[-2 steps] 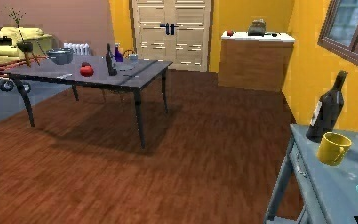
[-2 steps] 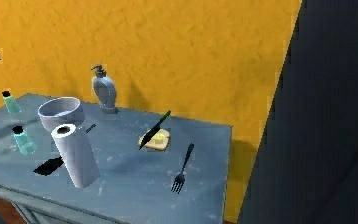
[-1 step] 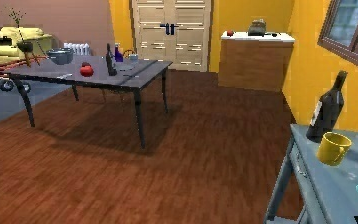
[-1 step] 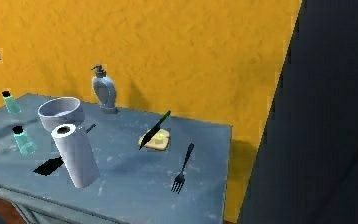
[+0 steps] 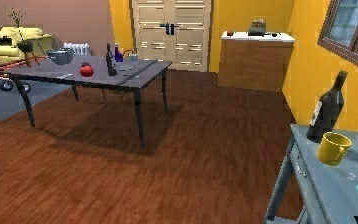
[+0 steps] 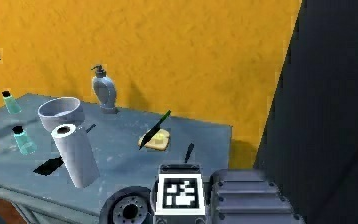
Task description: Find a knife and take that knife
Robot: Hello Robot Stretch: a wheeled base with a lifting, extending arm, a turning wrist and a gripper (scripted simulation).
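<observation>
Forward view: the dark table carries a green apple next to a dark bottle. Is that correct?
Not quite: the apple is red, not green. The forward view shows it on the dark table, next to the dark bottle, as you say.

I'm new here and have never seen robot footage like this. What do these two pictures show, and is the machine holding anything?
These are simulator renders from a wheeled robot with one arm, sent to find a knife. The forward view looks ahead: a dark table with a red apple, and at the right a blue-grey counter with a dark bottle and a yellow cup. The arm side view looks out where the arm reaches: a worktop against a yellow wall, carrying a soap dispenser, a pale bowl, a paper roll and a dark knife-like thing on a yellow block. At the bottom edge, the white marked square and the dark gripper beside it belong to the arm. I cannot tell whether it holds anything.
</observation>
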